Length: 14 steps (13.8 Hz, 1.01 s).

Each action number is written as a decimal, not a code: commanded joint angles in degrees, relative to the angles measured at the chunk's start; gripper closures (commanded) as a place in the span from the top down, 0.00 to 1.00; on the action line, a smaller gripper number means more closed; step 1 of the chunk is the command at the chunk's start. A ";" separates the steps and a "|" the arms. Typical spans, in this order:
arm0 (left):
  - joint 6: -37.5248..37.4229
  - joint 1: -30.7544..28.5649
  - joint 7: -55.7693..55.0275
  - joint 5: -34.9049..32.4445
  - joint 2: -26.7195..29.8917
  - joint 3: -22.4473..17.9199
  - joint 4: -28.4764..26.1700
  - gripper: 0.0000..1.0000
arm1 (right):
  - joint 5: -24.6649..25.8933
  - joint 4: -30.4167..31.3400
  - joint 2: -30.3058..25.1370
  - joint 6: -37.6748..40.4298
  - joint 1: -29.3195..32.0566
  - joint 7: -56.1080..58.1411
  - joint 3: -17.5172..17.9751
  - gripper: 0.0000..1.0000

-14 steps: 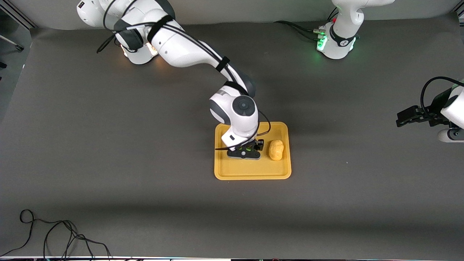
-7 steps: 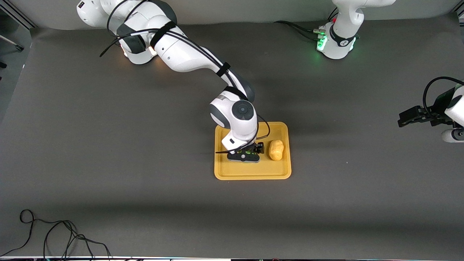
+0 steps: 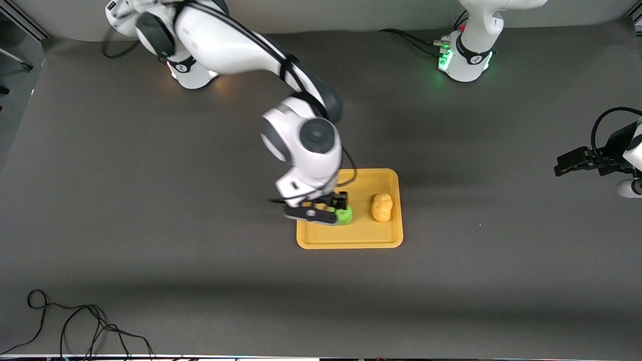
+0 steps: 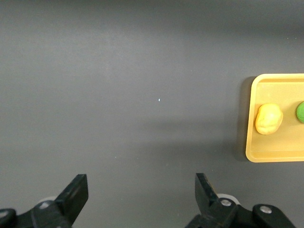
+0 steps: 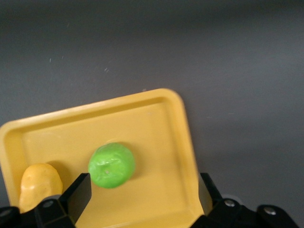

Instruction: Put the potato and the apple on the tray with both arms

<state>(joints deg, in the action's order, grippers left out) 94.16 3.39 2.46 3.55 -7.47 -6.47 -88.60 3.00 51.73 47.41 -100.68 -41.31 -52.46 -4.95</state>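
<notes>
With apple (image 3: 344, 216) and potato (image 3: 382, 207) both lying on the tray (image 3: 351, 240), side by side but apart, we judge placing done and retreat is the step in hand. Our right gripper (image 3: 321, 209) hangs over the tray's edge, fingers spread, empty. Left gripper (image 3: 566, 164) waits over bare worktop (image 3: 150, 200), fingers (image 4: 76, 192) spread. Next: clear both arms.
</notes>
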 commanded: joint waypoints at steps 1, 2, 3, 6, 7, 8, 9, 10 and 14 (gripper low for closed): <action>0.14 -0.58 1.06 0.32 -0.09 -0.30 0.97 1.00 | 0.61 6.16 -10.72 9.57 5.08 9.96 0.73 1.00; 1.71 -0.49 1.14 -0.03 -0.17 -0.30 0.97 1.00 | 0.43 9.06 -14.58 11.62 7.62 14.88 0.73 1.00; 3.38 -0.49 1.15 -0.64 -0.26 -0.30 0.62 1.00 | 0.34 13.18 -18.97 11.99 10.78 19.63 0.73 1.00; 3.40 -1.63 1.23 -0.04 -0.35 -0.21 0.44 1.00 | 0.17 25.40 -29.89 11.20 18.87 31.78 0.64 1.00; 3.48 -1.11 1.23 -0.64 -0.44 -0.13 0.44 1.00 | -0.01 27.87 -32.35 11.12 20.73 35.38 0.20 1.00; 3.40 -0.93 1.23 -0.74 -0.44 -0.12 0.44 1.00 | -0.53 30.94 -35.68 9.98 21.79 39.07 -0.93 1.00; 3.40 -0.85 1.23 -0.91 -0.44 -0.04 0.44 1.00 | -1.06 34.19 -38.76 8.67 23.37 41.63 -1.64 1.00; 3.31 -0.84 1.23 -0.91 -0.44 0.05 0.53 1.00 | -1.41 36.92 -41.40 7.70 26.08 44.44 -1.56 1.00; 3.66 0.12 1.23 -2.57 -0.26 0.23 1.76 1.00 | -1.50 40.81 -45.56 6.81 36.10 53.15 0.37 1.00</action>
<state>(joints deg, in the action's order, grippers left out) 97.65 2.73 3.02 2.73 -7.74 -6.12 -88.46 2.46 88.87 4.58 -91.91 -9.12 -3.06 -6.18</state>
